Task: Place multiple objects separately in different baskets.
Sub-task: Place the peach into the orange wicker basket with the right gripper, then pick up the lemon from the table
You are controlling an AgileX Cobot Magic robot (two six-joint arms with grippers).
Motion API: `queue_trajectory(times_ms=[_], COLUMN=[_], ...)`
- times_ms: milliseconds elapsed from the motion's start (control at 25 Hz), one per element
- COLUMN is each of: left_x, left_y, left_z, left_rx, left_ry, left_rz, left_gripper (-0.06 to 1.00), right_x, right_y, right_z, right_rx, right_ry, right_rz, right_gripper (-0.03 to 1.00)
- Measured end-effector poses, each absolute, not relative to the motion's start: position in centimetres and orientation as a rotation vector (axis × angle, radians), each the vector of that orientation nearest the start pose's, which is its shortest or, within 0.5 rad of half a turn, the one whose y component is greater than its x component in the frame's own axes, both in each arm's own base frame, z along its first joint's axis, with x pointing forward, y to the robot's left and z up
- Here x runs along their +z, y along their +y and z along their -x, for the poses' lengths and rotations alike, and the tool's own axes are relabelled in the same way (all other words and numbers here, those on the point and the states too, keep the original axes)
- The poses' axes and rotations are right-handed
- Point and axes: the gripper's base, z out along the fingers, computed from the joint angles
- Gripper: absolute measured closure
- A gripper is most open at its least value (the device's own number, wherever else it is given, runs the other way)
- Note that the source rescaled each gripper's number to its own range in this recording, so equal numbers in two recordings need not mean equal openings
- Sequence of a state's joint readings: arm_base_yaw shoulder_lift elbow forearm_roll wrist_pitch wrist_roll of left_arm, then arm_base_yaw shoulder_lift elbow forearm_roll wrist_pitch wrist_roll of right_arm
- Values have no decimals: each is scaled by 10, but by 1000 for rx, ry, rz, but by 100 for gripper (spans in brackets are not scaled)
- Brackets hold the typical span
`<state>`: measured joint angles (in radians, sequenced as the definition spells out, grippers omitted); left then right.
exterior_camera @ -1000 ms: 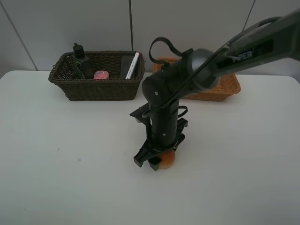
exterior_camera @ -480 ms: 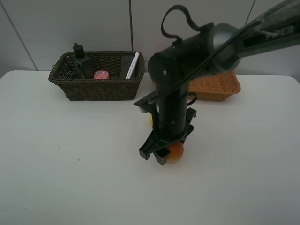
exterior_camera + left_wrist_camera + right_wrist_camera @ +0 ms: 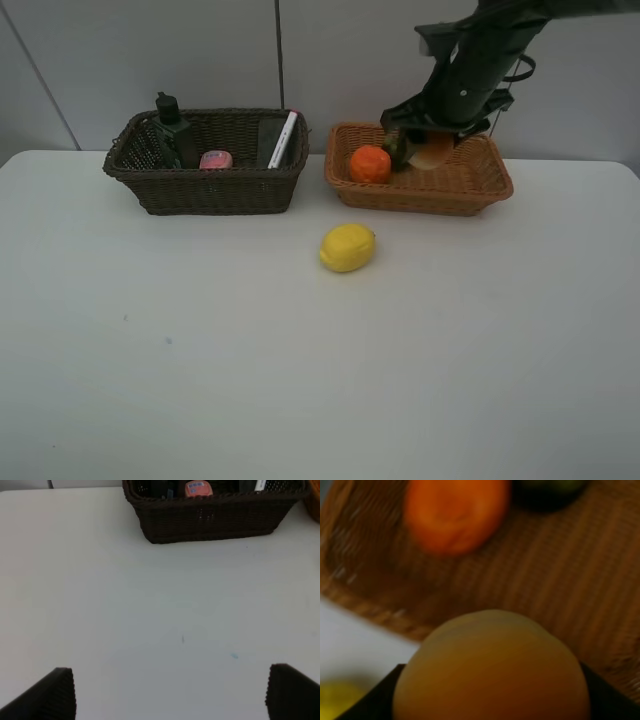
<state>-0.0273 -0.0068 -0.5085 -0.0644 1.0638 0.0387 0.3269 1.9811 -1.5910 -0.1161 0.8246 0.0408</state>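
white table (image 3: pixel 150 380), grey wall (image 3: pixel 130 50) behind

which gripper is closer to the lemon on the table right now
Right, as far as the views show. The right gripper hangs over the tan basket behind the lemon, holding a red-orange fruit. The left gripper faces the dark basket; no lemon in its view.

Even, soft overhead light; faint shadow under lemon (image 3: pixel 347 248). Right wrist view blurred, dim; fruit (image 3: pixel 490 667) unfocused.

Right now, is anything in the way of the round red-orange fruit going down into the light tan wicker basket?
Nothing visible. The right gripper holds the red-orange fruit over bare weave in the tan wicker basket; the orange sits aside.
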Motion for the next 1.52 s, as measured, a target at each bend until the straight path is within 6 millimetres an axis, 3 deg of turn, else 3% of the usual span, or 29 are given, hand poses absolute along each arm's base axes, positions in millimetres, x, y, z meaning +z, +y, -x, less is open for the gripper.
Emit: queue_trajectory(times_ms=[200,240,360,480,680,920,1080,1320,1520], left_x=[279,279,279,279,279,279,279,279,279], left_y=[-5,-5,-5,-5,-5,-5,-5,-5,-5], left_z=[7,7,7,7,7,7,7,7,7], left_rx=[-70,-70,-70,-70,-70,-70,-70,-70,-70], left_ry=[2030,2030,2030,2030,2030,2030,2030,2030,2030], left_rz=[-71,-71,-71,-71,-71,-71,-71,-71,-71], left_gripper=[-5,-5,-5,-5,-5,-5,-5,-5,-5], right_x=[211,206,194,189,188,198,200,199,199], right_y=[76,68,55,55,57,68,94,152,188], right_z=[-454,-460,-467,-468,-462,-434,-420,-400,-384], right_rx=[-21,-14,-16,0,42,117,122,245,244], right_ry=[2654,2663,2681,2696,2765,3005,3094,3134,3152], right_rz=[268,229,165,148,119,5,-124,-355,-366], right_gripper=[95,86,26,3,-2,-3,-3,-3,-3])
